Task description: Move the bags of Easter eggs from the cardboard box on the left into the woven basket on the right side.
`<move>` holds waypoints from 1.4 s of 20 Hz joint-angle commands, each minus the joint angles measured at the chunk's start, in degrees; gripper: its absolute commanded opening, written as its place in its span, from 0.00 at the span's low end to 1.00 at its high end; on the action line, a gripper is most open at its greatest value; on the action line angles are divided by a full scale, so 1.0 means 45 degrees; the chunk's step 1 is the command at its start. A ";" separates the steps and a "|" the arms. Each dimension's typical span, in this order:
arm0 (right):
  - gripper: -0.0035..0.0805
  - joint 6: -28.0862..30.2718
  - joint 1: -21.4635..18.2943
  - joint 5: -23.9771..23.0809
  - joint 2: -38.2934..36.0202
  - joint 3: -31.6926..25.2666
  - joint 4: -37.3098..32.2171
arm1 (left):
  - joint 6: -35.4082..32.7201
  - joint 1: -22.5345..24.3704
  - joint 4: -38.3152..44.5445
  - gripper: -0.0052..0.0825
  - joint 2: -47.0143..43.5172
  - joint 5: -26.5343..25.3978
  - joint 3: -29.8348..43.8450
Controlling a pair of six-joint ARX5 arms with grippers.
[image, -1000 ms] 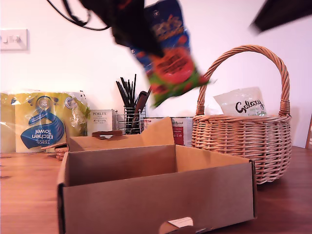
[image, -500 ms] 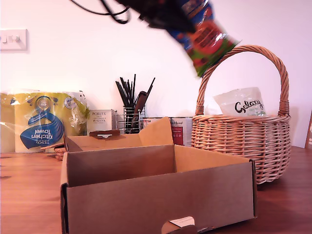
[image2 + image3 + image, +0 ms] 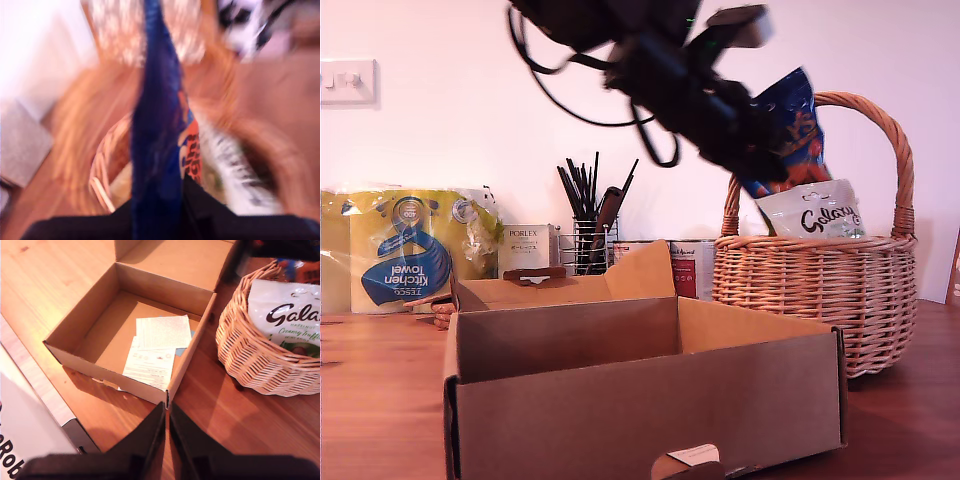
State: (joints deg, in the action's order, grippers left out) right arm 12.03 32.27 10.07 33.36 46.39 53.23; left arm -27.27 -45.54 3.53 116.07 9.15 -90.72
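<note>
In the exterior view, my first gripper (image 3: pixel 760 165) held the blue bag (image 3: pixel 790 130) over the woven basket (image 3: pixel 820 290), at two o'clock from the cardboard box (image 3: pixel 640 400). First wrist view: jaws clamped on its top edge; soft, light, slippery, I judged. Second wrist view: my second gripper (image 3: pixel 166 427) was closed, empty.

A dark blue sweet bag (image 3: pixel 790 130) with orange lettering hangs upright, pinched at its top edge, in the upper right of the exterior view, just above the wicker basket (image 3: pixel 820 290) and under its arched handle. In the first wrist view the same blue bag (image 3: pixel 157 145) is seen edge-on and blurred. A white Galaxy bag (image 3: pixel 812 210) stands tilted inside the basket, its top poking above the rim. The brown cardboard box (image 3: pixel 640 390) sits in the lower centre, open, back flap raised; the second wrist view shows only paper slips (image 3: pixel 155 352) on its floor.
</note>
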 commanded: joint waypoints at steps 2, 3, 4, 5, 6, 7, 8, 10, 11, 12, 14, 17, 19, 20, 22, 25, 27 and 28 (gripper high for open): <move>0.03 -0.0010 -0.0044 0.0000 -0.0015 0.0078 -0.0039 | -0.0087 -0.0248 0.0461 0.03 0.0418 -0.0398 0.0034; 0.03 -0.0010 -0.0044 -0.0005 -0.0015 0.0078 -0.0034 | -0.0083 -0.0272 0.0432 0.03 0.0578 -0.0486 0.0034; 0.03 -0.0010 -0.0044 -0.0005 -0.0015 0.0078 -0.0039 | -0.0073 -0.0282 0.0316 0.03 0.0695 -0.0486 0.0034; 0.03 -0.0010 -0.0044 -0.0005 -0.0015 0.0078 -0.0034 | -0.0073 -0.0301 0.0214 0.03 0.0801 -0.0481 0.0034; 0.03 -0.0010 -0.0044 0.0000 -0.0015 0.0078 -0.0034 | -0.0034 -0.0301 0.0034 0.03 0.0826 -0.0481 0.0034; 0.03 -0.0005 -0.0044 0.0000 -0.0015 0.0078 -0.0039 | -0.0044 -0.0301 -0.0107 0.08 0.0869 -0.0481 0.0034; 0.03 -0.0005 -0.0044 0.0000 -0.0015 0.0078 -0.0039 | -0.0039 -0.0301 -0.0160 0.18 0.0869 -0.0534 0.0034; 0.03 -0.0005 -0.0044 -0.0005 -0.0015 0.0078 -0.0044 | -0.0034 -0.0301 -0.0185 0.44 0.0869 -0.0748 0.0034; 0.03 -0.0005 -0.0044 0.0000 -0.0015 0.0078 -0.0044 | -0.0039 -0.0301 -0.0233 0.52 0.0869 -0.0782 0.0034; 0.03 0.0000 -0.0044 0.0000 -0.0015 0.0078 -0.0044 | -0.0039 -0.0301 -0.0316 0.55 0.0869 -0.0821 0.0034; 0.03 -0.0005 -0.0044 0.0000 -0.0015 0.0078 -0.0044 | -0.0044 -0.0311 -0.0554 0.55 0.0860 -0.0821 -0.0024; 0.03 0.0000 -0.0044 0.0000 -0.0015 0.0078 -0.0044 | -0.0044 -0.0325 -0.1243 0.55 0.0636 -0.0840 -0.0112; 0.03 0.0005 -0.0044 0.0000 -0.0015 0.0078 -0.0044 | -0.0039 -0.0325 -0.1564 0.55 0.0253 -0.0811 -0.0112; 0.03 0.0005 -0.0044 0.0000 -0.0015 0.0078 -0.0044 | -0.0034 -0.0325 -0.1783 0.55 -0.0010 -0.0806 -0.0112; 0.03 0.0010 -0.0044 0.0000 -0.0015 0.0078 -0.0044 | -0.0034 -0.0321 -0.2472 0.56 -0.0495 -0.0714 -0.0112; 0.03 0.0010 -0.0044 0.0000 -0.0015 0.0078 -0.0058 | -0.0034 -0.0321 -0.3560 0.59 -0.1175 -0.0729 -0.0112; 0.03 0.0000 -0.0044 0.0000 -0.0010 0.0078 -0.0092 | -0.0029 -0.0321 -0.4221 0.59 -0.1579 -0.0719 -0.0112; 0.03 -0.0010 -0.0044 0.0000 0.0000 0.0078 -0.0131 | -0.0024 -0.0321 -0.4546 0.59 -0.1753 -0.0714 -0.0112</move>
State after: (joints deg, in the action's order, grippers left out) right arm 12.03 32.27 10.04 33.36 46.39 53.15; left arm -27.38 -46.76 -16.27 107.77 5.89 -91.13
